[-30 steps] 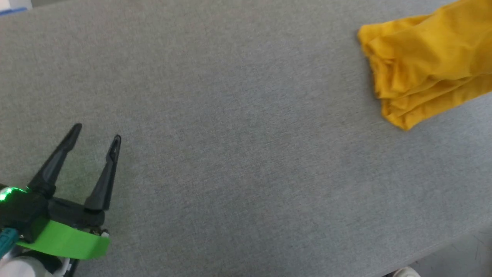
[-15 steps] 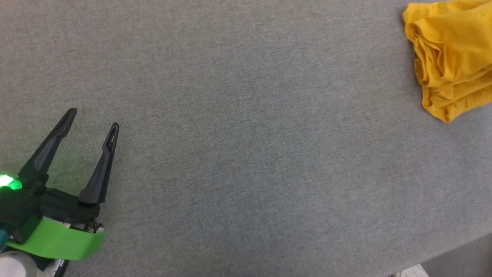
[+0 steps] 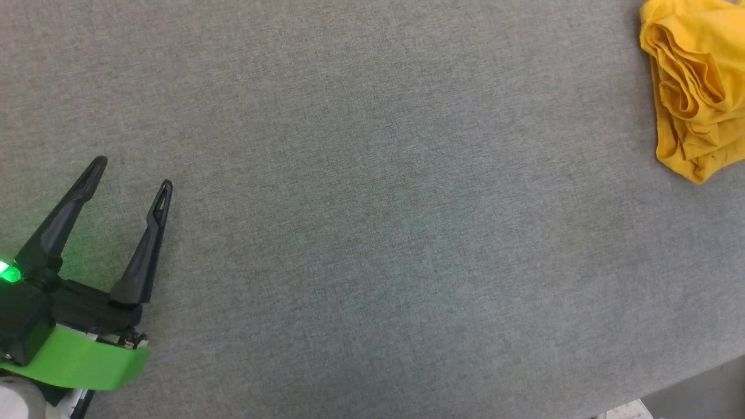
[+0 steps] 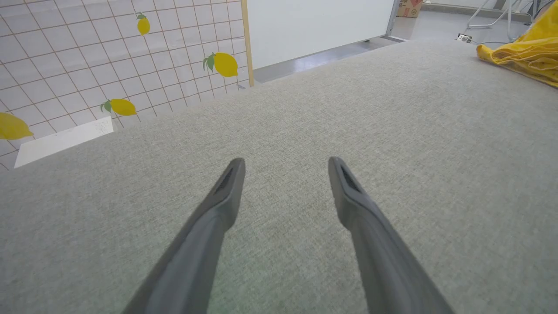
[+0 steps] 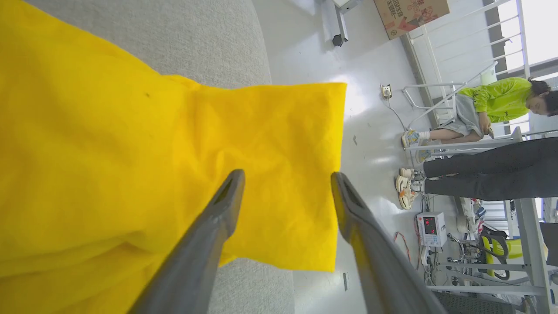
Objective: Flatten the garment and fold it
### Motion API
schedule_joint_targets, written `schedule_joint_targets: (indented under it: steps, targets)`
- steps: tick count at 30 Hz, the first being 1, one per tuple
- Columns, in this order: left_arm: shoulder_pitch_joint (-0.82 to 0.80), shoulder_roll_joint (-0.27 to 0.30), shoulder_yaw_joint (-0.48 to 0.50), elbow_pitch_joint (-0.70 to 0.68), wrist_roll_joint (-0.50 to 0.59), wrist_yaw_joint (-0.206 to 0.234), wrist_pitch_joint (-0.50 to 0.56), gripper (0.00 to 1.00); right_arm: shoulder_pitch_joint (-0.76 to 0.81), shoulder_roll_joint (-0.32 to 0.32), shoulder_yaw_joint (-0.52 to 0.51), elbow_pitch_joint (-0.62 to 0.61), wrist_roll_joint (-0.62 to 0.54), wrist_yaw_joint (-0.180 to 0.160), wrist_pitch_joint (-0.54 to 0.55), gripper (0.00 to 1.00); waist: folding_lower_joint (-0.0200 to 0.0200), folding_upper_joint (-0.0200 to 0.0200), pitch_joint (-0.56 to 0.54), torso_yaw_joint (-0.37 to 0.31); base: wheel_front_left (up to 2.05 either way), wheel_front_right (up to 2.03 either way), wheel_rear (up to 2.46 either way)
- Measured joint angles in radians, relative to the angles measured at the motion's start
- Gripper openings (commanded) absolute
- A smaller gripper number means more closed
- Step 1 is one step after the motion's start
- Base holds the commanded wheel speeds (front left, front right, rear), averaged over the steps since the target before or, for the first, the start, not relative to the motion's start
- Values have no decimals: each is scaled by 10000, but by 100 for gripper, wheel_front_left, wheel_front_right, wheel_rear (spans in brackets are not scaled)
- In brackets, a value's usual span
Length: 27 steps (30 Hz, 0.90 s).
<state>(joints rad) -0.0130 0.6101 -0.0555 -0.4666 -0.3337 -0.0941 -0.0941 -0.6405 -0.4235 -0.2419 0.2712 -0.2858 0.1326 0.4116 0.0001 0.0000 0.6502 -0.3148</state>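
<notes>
Head view: a grey fabric-covered table (image 3: pixel 372 233) took up nearly everything. The garment (image 3: pixel 695 105), bright yellow, lay bunched in soft folds at the table's far right, well apart from the left gripper (image 3: pixel 132 174). In the right wrist view a flat flap of it reached past the table's edge, over a pale floor. None of its print could be seen.

The left gripper sat low at the lower left, just above the cloth-covered surface, its fingers pointing up and slightly right. Its jaws were spread wide with nothing between them. A band of green tape (image 3: pixel 75 364) wrapped its wrist.

The right gripper (image 5: pixel 287 175) hung over the yellow fabric, fingers wide apart and pinching nothing.

Beyond the table, the left wrist view showed a tiled panel (image 4: pixel 109 65) printed with lemons. The right wrist view showed a cardboard box (image 5: pixel 412 11) with red print too small to read, and a small meter (image 5: pixel 430 226) with red digits, also illegible.
</notes>
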Motion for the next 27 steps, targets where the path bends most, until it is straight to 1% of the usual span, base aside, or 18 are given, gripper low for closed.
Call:
schedule_joint_targets:
  steps: [4,8,13,15,19,22,27]
  targets:
    - [-66,-115,-33,165,-2,132,-56,100,-45,-23,-163,307,-56,0,-322,100,0,0,-186,42,0,0,0]
    - [-161,-309,-75,537,-4,263,-328,100,-44,-54,-234,614,-33,0,-573,100,0,0,-455,126,0,0,0]
    - [-305,-803,-194,1246,-13,546,-788,100,79,13,-324,805,198,0,-1202,100,0,0,-934,299,0,0,0]
    - [-366,-995,-219,1555,0,700,-974,100,143,171,-378,825,332,0,-1590,100,0,0,-1157,384,0,0,0]
    - [-435,-1513,-251,2127,23,989,-1313,100,573,506,17,941,403,0,-2209,100,0,0,-1701,585,0,0,0]
    - [-481,-1954,-295,2406,-13,1053,-1488,100,1040,838,100,982,476,0,-2617,100,-1,0,-2151,762,0,0,0]
    - [-488,-2382,-330,2809,13,1062,-1586,100,1967,1848,-73,562,683,0,-3229,100,-1,0,-2918,1150,0,0,0]
